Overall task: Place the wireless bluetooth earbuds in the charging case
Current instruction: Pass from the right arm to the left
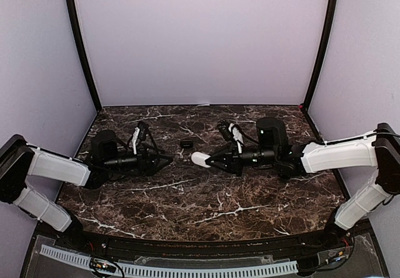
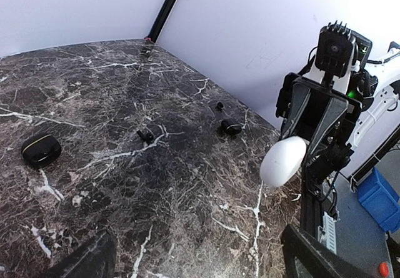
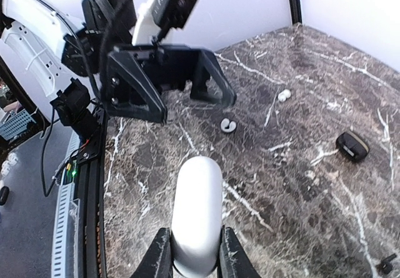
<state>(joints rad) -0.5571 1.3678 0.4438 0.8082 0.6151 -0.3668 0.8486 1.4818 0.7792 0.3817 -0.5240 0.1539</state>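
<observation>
Earbuds [image 3: 227, 125] [image 3: 284, 94], two white; right claw [image 3: 195, 247] clamps one white case [image 3: 199, 190]; left claw [image 3: 194, 106] apart; one black case [image 3: 352, 145]

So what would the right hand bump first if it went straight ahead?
Most likely the left hand, hanging open right in front of it. The white charging case gripped in the right hand sticks out ahead, so that would touch first. Depth is hard to judge.

A robot lab is probably shown: a marble table [image 1: 206, 203] is boxed in by plain pale walls [image 1: 200, 40] and black posts [image 1: 81, 40].
</observation>
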